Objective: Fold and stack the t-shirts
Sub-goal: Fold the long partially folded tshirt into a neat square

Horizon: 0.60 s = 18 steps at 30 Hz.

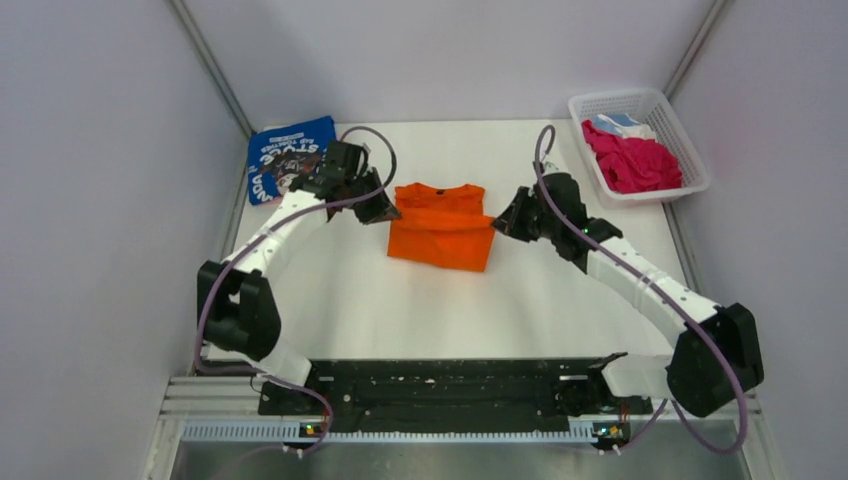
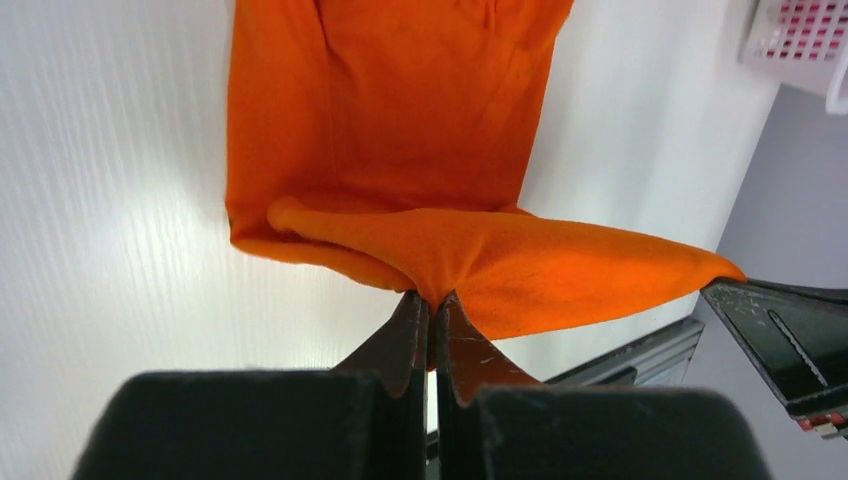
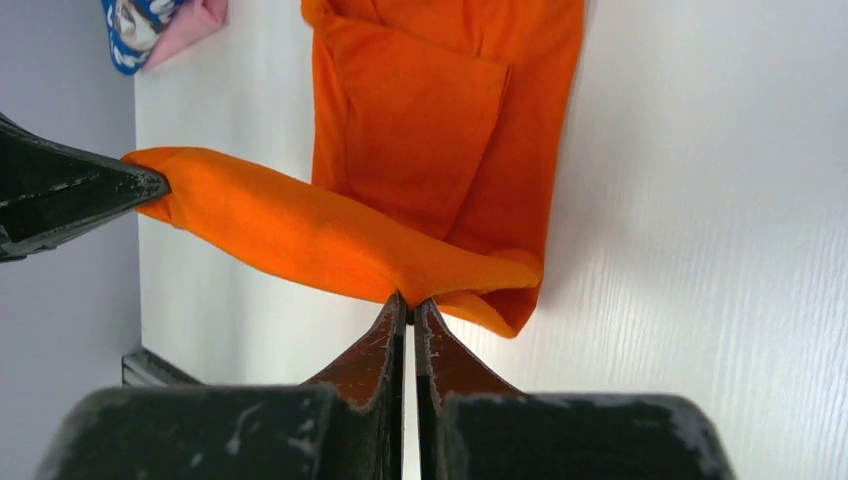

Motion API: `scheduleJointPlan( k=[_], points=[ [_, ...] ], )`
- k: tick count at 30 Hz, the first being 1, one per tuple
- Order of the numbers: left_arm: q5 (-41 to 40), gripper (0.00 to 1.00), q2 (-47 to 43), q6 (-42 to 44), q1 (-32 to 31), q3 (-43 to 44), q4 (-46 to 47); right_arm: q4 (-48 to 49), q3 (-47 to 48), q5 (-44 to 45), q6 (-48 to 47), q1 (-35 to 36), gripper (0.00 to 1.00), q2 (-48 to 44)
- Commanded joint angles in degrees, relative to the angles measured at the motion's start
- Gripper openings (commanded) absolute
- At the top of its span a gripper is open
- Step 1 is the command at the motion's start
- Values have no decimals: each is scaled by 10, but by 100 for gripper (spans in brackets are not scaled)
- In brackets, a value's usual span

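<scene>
On the white desk, far left, a folded blue cloth tee with white lettering lies aside, probably starting the stack. At mid-desk is the plain bright orange cloth t-shirt. The left arm's jaws and the right arm's jaws each clench one end of a raised edge, taut for an even fold.

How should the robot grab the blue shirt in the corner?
Probably by its near right edge, coming from the middle of the table. The blue shirt lies flat and folded by the left wall, so only that side looks open. A pink one peeks out beside it, so pinch just the top layer.
</scene>
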Motion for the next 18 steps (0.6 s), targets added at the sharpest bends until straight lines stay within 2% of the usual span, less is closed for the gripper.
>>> scheduleJointPlan(
  k=[1,7,10,18],
  points=[
    [-2,0,74,30,25,104,-20,41,79,-24,-38,-35,0,62],
    [-5,0,159,38,60,179,-29,61,153,-68,-50,-68,0,163],
    [18,0,202,38,74,204,-13,82,178,-98,-50,-84,0,215],
    [47,0,325,39,82,318,-6,109,229,-96,-48,-104,0,318]
  ],
)
